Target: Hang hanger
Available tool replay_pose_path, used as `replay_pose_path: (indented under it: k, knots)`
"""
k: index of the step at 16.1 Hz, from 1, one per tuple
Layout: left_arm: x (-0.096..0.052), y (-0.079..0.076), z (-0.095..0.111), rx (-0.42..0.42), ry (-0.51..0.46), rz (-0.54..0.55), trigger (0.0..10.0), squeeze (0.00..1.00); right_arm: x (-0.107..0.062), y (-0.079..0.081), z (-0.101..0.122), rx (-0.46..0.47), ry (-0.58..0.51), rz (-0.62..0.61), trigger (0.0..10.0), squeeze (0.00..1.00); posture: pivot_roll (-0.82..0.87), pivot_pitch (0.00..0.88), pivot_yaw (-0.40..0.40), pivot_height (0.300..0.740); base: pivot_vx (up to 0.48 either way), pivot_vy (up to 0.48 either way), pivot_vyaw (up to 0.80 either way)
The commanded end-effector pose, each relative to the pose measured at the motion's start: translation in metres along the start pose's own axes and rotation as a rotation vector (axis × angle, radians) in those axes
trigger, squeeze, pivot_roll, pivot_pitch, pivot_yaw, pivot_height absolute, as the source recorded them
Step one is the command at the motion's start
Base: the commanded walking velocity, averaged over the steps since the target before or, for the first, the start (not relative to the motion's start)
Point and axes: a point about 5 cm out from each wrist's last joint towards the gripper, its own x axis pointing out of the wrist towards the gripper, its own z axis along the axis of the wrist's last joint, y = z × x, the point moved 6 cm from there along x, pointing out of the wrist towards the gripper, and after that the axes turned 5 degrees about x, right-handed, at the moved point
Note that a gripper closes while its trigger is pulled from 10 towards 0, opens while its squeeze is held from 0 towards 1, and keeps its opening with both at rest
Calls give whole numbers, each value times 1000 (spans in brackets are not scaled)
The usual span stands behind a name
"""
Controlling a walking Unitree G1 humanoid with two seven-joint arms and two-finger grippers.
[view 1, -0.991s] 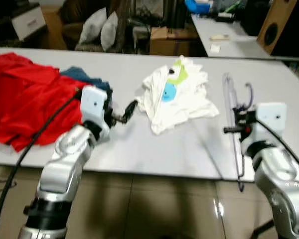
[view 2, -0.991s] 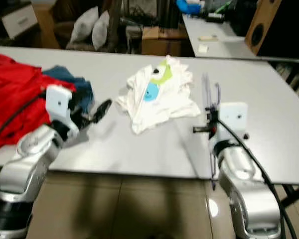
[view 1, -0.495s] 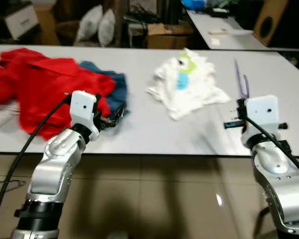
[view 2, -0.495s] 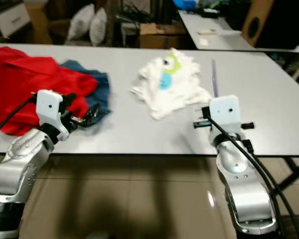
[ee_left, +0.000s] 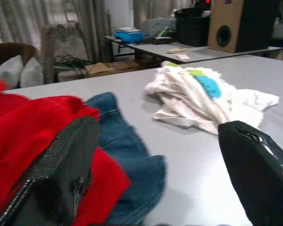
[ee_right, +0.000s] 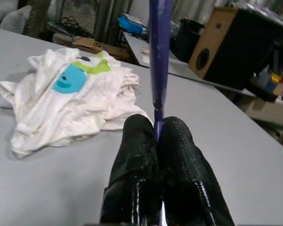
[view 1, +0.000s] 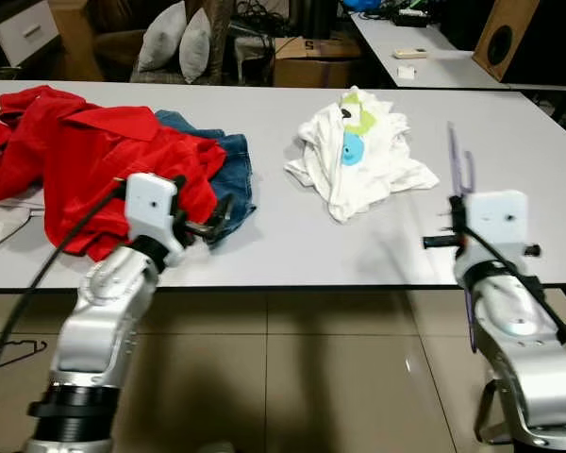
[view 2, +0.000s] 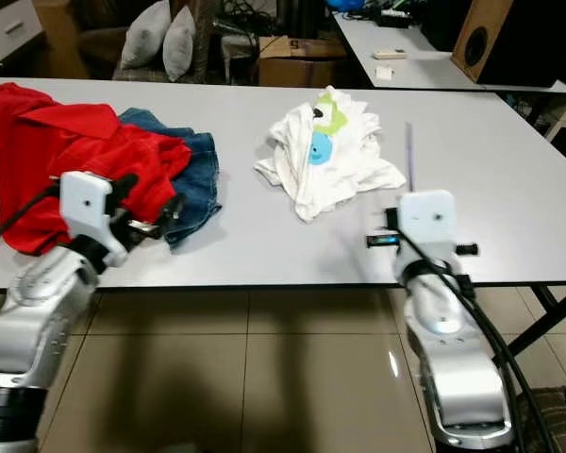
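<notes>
A thin purple hanger (ee_right: 159,47) stands upright in my right gripper (ee_right: 156,136), whose fingers are shut on its shaft. That gripper (view 1: 456,225) sits at the front right edge of the grey table (view 1: 292,255), and the hanger (view 1: 457,160) reaches above it and below the table edge. Over the front edge of the blue jeans (view 1: 231,170), my left gripper (view 1: 217,217) is open with nothing between its fingers (ee_left: 66,169). A red garment (view 1: 85,151) lies left of the jeans. In the middle of the table lies a crumpled white T-shirt (view 1: 358,151).
Behind the table are pillows (view 1: 179,47), a cardboard box (view 1: 311,68), a second table (view 1: 424,57) and a speaker (view 1: 505,38). A black wire hanger (view 1: 0,349) lies on the tiled floor at the left. A table leg (view 2: 552,316) stands at the right.
The whole view has shifted and the table now looks farther off. My left gripper was close to the white T-shirt and is now by the jeans. The right gripper still holds the hanger.
</notes>
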Motion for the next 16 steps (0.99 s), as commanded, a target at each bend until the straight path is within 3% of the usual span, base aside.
replay_pose_path:
  k: [1, 6, 8, 9, 10, 11, 16]
  knots:
    - [4, -4, 7, 15, -15, -2, 10000, 0, 2, -8, -1, 41, 3, -7, 10000, 0, 6, 0, -16, 740, 289, 0, -800]
    - [11, -2, 13, 24, -37, -4, 10000, 0, 0, -25, 9, 172, -49, 58, 10000, 0, -31, 0, -3, 740, 313, 0, -756]
    - [12, -3, 14, 33, -38, -10, 10000, 0, -2, -26, 12, 166, -55, 89, 10000, 0, -37, 0, 1, 740, 315, 0, 0]
    - [13, 0, 12, 40, -31, 3, 10000, 0, -5, -22, 12, 151, -61, 144, 10000, 0, -37, 0, 1, 740, 315, 0, 0]
    - [9, 13, 10, 56, -13, 78, 10000, 0, -14, -7, 6, 149, -34, 276, 10000, 0, -12, 0, -14, 740, 311, 0, 0]
    - [6, 17, 8, 59, -8, 91, 10000, 0, -16, -2, 2, 149, -19, 311, 10000, 0, -9, 0, -18, 740, 311, 0, 0]
    - [6, 18, -2, 78, 25, 62, 10000, 0, -22, 5, -1, 144, -7, 328, 10000, 0, -46, 0, 8, 740, 310, 0, 0]
